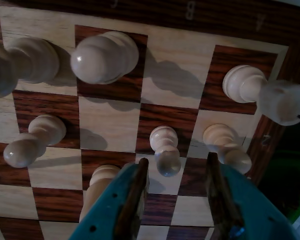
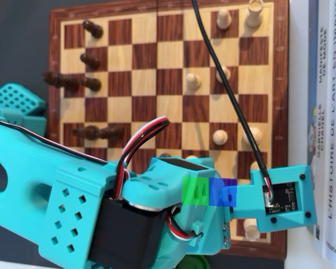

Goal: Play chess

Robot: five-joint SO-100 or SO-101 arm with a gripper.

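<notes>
Overhead — parted pincer (image 1: pixel 176 172) above pawn (image 1: pixel 165 148)

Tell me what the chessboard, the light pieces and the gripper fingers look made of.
Chessboard: wood or veneer, visible grain, satin sheen. Light pawn: probably turned pale wood, smooth, glossy highlights. Gripper fingers: teal plastic, matte, likely 3D-printed.

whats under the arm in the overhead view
The chessboard runs beneath the arm; one white piece peeks out by its corner. The squares and pieces directly below are covered there.
</notes>
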